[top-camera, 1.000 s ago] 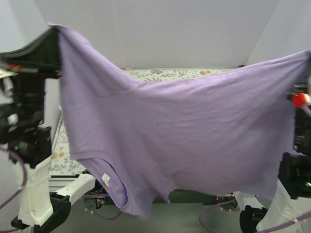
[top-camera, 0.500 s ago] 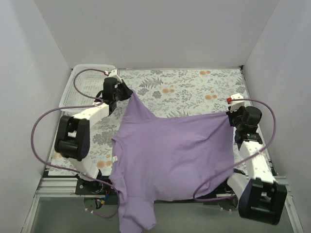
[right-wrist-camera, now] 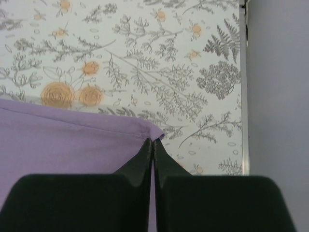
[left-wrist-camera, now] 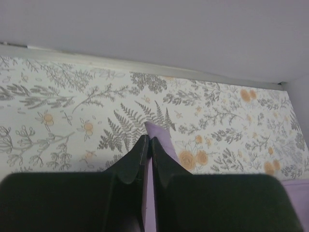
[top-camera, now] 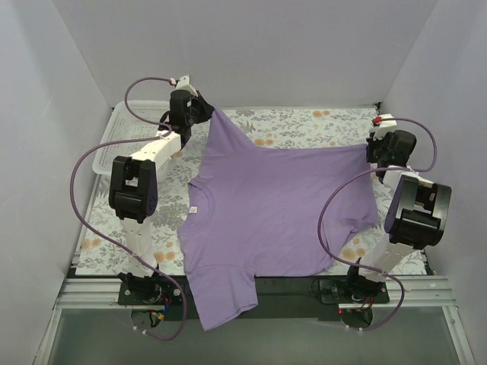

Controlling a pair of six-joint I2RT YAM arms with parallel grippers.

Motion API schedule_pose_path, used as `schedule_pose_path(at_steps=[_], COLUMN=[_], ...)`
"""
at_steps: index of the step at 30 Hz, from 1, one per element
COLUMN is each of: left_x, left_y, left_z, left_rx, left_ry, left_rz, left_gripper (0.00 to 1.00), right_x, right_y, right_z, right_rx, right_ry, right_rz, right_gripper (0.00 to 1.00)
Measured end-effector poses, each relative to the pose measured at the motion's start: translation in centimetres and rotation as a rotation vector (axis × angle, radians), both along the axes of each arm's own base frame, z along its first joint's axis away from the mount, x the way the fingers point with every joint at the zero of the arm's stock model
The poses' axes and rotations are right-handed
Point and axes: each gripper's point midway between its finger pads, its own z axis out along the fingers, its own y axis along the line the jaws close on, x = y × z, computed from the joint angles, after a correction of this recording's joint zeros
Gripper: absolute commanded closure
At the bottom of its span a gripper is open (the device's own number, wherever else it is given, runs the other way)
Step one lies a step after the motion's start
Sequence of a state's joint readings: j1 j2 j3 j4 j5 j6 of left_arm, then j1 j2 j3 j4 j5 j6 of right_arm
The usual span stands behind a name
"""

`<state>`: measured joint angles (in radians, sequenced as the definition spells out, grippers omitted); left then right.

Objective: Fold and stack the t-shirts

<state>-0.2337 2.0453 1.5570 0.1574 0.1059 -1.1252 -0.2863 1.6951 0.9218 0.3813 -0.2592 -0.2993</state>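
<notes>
Your left hand (left-wrist-camera: pixel 147 141) and right hand (right-wrist-camera: pixel 152 142) each pinch the purple fabric t-shirt (top-camera: pixel 281 205) over the floral counter (top-camera: pixel 304 122).

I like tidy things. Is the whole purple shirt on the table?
No, part of the purple shirt hangs over the table's near edge.

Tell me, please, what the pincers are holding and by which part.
Both grip the purple fabric t-shirt: left pincer its far left corner, right pincer its far right corner.
</notes>
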Motion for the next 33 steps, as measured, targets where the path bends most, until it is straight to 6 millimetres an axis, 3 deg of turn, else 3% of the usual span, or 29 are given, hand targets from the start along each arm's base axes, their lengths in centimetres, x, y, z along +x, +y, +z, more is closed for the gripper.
schedule_pose_path(at_steps=[8,13,20,24,29,33], left_x=[3.0,4.3,4.1,2.4,-1.5,-4.2], left_y=[2.2,2.7,2.0,1.7,1.9,2.3], left_z=[3.3,3.1,2.9,1.3,-0.6,1.6], left_rx=[-0.006,-0.005,-0.014,-0.008,-0.004,-0.002], left_ry=[-0.081,-0.083,-0.083,-0.054,0.003,-0.034], left_rz=[0.056,0.061,0.008,-0.028,-0.065,-0.086], left_gripper=[1.0,1.0,1.0,1.0,1.0,1.0], right_x=[3.9,4.7,4.7,4.0,1.7,0.3], right_y=[-0.1,0.7,1.8,2.2,2.3,1.6], right_z=[4.0,4.7,4.8,4.4,3.1,3.1], right_rx=[0.07,0.117,0.164,0.177,0.195,0.2], right_ry=[-0.11,-0.127,-0.127,-0.119,-0.086,-0.084], right_rz=[0.015,0.058,0.101,0.114,0.106,0.089], right_gripper=[0.99,0.99,0.99,0.99,0.99,0.99])
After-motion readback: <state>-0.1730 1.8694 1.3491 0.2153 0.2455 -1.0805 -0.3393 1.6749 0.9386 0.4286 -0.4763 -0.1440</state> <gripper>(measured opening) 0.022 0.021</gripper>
